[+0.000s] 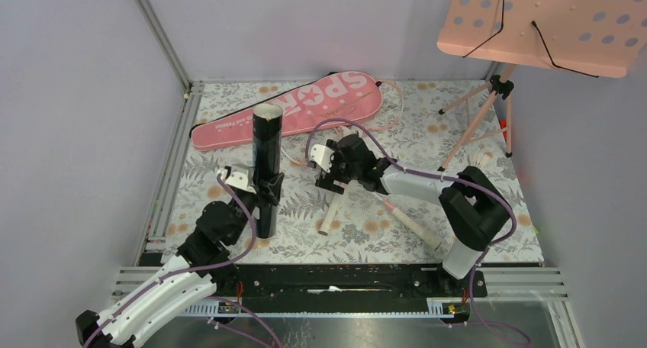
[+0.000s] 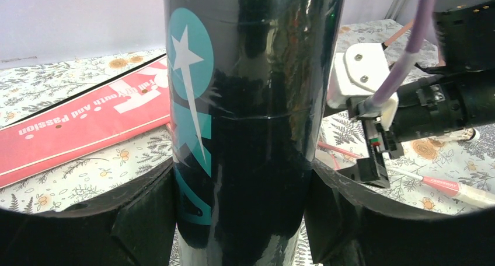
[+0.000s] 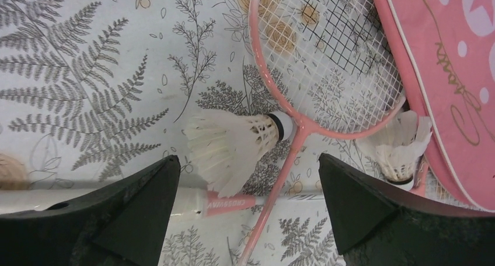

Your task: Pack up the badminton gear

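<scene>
Standing the black tube [image 1: 267, 161] upright on the left of the bench [image 1: 427, 127], mouth up, the left end effector [image 1: 268, 188] clamps its lower body, apparently to steady it as a receptacle. The right end effector [image 3: 248, 178] hangs spread wide directly above a white shuttlecock [image 3: 230, 143] that lies on its side against a pink racket [image 3: 303, 129] at the throat, seemingly lined up to pinch it. A second shuttlecock [image 3: 400, 152] lies beside the pink bag [image 1: 305, 104].

This looks like a robot test cell in a laboratory: plain grey panels [image 1: 76, 119] stand around, aluminium rails [image 1: 526, 278] edge the bench, and a fern-printed cloth [image 1: 366, 237] covers it.
</scene>
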### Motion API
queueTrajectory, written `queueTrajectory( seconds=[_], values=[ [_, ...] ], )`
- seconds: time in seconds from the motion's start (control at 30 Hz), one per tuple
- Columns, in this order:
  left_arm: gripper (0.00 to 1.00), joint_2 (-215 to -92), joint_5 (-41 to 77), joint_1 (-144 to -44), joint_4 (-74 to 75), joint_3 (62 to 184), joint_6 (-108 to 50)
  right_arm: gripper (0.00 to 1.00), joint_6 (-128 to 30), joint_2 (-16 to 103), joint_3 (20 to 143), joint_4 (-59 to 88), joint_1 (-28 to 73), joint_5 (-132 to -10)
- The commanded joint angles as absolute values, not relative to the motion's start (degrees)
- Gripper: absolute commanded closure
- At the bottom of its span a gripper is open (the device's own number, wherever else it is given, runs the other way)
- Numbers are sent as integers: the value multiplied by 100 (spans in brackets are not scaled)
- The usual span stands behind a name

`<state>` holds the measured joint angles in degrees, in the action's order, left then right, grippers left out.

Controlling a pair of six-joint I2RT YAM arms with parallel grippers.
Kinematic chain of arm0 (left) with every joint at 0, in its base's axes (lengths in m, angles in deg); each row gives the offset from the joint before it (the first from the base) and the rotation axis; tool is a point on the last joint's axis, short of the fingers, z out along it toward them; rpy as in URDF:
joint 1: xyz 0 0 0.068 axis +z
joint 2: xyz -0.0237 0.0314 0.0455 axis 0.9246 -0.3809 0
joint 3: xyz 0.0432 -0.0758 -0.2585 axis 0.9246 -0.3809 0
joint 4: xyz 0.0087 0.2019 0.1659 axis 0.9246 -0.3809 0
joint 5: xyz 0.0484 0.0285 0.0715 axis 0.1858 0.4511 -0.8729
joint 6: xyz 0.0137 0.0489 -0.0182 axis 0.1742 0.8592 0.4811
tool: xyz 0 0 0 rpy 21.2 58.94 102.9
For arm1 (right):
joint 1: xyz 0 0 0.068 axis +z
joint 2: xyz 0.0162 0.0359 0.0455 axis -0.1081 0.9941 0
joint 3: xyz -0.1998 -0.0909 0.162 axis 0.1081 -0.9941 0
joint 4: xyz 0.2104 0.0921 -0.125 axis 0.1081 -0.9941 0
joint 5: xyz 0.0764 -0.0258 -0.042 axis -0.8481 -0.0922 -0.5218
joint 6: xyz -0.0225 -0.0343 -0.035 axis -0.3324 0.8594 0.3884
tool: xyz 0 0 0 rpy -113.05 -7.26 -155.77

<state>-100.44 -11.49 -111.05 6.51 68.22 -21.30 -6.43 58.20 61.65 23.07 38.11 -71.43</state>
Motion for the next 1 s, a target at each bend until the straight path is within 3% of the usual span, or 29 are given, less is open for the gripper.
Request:
queueTrajectory(
  seconds=[0.0,0.33,0.4,0.53,0.6,0.73,0.97],
  values=[
    [72,-10056,-1299,-11101,1223,7033,-2068,8,253,6138,6801,1978,3859,-6992],
    [72,-9986,-1442,-11103,1214,6997,-2009,38,630,6969,7581,1022,3861,-6696],
    [72,-9981,-1451,-11096,1206,6998,-2006,48,609,6962,7563,1062,3862,-6674],
    [72,-10009,-1417,-11100,1258,6974,-1997,81,417,6585,7283,1339,3877,-6800],
    [72,-10022,-1387,-11098,1271,6971,-1989,91,148,6246,7161,1538,3888,-6829],
    [72,-10095,-1263,-11095,1520,6857,-1887,100,-1001,5527,7404,713,3888,-7061],
    [70,-10138,-107,-11099,1925,6566,-1404,100,-2772,3956,7427,-49,3887,-7342]
  ],
)
